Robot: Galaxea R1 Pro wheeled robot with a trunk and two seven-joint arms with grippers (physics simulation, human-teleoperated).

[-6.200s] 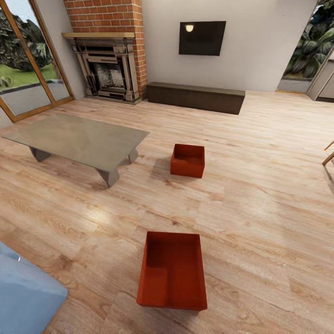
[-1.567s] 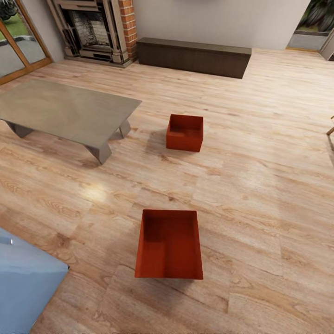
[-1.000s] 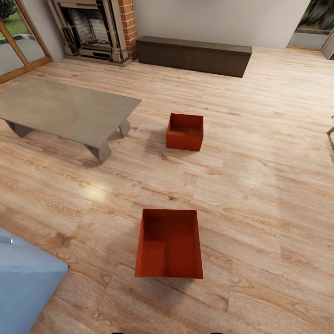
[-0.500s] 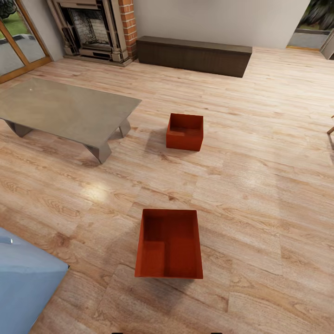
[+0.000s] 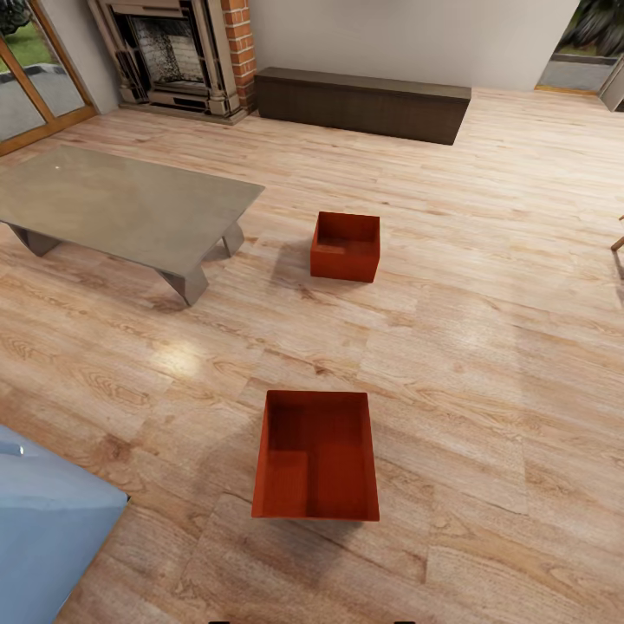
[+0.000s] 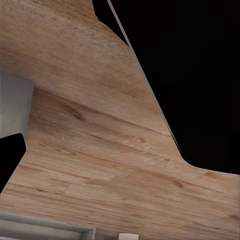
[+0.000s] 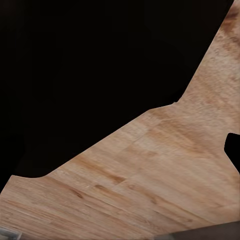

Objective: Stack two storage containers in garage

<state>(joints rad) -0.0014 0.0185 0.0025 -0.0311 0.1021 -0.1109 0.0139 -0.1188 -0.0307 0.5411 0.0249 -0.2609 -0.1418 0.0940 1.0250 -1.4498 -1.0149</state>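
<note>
Over the last second nothing has shifted: the head view is the same as a moment ago, and both red boxes sit where they were. Earlier the view tilted down and drew closer; now the robot has stopped in front of the near box, which I judge to mean the approach is over and a pickup comes next, with the task barely begun.

Taking the near box (image 5: 316,457) as the landmark: to its left, close to the robot, is a pale blue, smooth block (image 5: 48,529) of unclear purpose. Further left and beyond it stands the low grey table (image 5: 121,204), flat and matte on angled legs. Straight beyond it, well apart, rests the second box (image 5: 346,246), the same thin-walled, lidless red-orange shape. Far behind are the brick fireplace (image 5: 178,52) and the long dark cabinet (image 5: 364,104). All stand on light wood planks (image 5: 503,347) with visible grain.

The wrist views give dark shapes against planks; whether either gripper's fingers are apart or together I cannot tell.
</note>
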